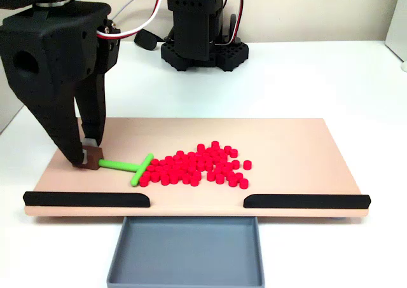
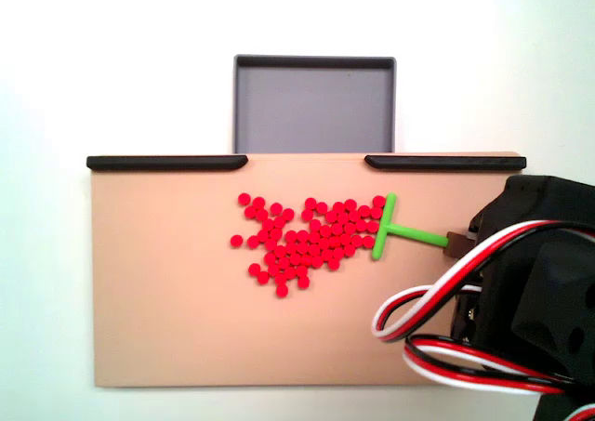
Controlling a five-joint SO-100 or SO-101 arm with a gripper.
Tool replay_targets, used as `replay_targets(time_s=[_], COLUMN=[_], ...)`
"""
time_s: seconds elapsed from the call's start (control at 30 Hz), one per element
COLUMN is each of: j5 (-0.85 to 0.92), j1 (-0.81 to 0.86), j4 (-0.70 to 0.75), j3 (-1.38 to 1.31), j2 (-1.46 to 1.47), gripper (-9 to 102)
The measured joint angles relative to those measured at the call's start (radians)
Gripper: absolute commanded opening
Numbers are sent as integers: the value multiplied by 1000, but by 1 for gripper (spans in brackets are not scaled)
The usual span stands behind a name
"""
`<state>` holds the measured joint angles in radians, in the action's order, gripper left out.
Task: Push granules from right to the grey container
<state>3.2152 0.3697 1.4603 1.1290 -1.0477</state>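
The granules [image 1: 197, 167] form a loose red pile on the middle of the beige board [image 1: 292, 142]; in the fixed view from above the granules [image 2: 307, 244] spread left of the pusher's crossbar. The green T-shaped pusher stick [image 1: 121, 166] lies flat with its crossbar touching the pile's edge. My black gripper [image 1: 89, 154] is shut on the brown block at the stick's end, at the board's left in the front fixed view; from above the gripper [image 2: 457, 243] and stick [image 2: 418, 235] sit at the right. The grey container [image 1: 184, 250] [image 2: 314, 105] lies empty beyond the board's edge.
Two black strips [image 1: 86, 199] [image 1: 305, 201] edge the board's front, leaving a gap in line with the container. The arm's base [image 1: 200, 46] stands behind the board. Red, white and black cables [image 2: 437, 328] loop over the board's corner.
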Motion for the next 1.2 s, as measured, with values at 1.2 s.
replay_targets(time_s=[1.2], j5=[0], j1=[-44], j4=[0], j3=[0], j2=[0], gripper=[0])
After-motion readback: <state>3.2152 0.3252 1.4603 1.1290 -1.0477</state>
